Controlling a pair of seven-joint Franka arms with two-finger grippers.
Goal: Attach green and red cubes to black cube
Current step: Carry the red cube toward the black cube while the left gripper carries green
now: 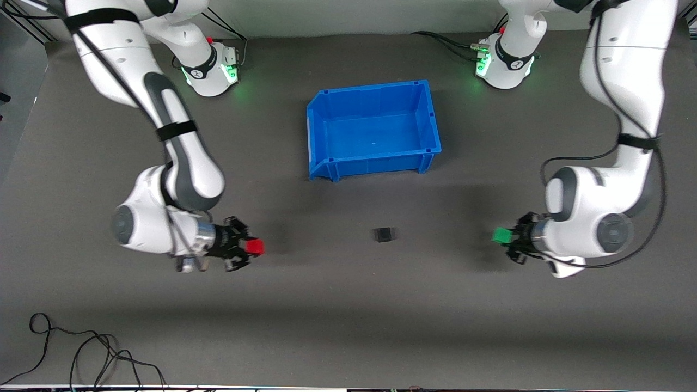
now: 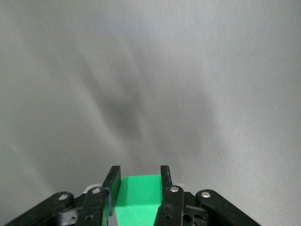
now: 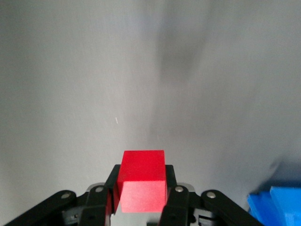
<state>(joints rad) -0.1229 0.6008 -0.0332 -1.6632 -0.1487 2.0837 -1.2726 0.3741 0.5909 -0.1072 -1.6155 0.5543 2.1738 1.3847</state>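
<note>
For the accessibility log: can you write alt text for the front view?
Two white arms hold cubes above a dark table: the right gripper grips a red cube, the left gripper a green cube. A small black cube lies between them, nearer the camera than an empty blue plastic bin.

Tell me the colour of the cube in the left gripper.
Green cube, clamped in the left gripper; clearest in the left wrist view.

The whole table (image 1: pixel 348 305) is overlooked from high across it; each wrist view is aimed closely along its own fingers at that table
</note>
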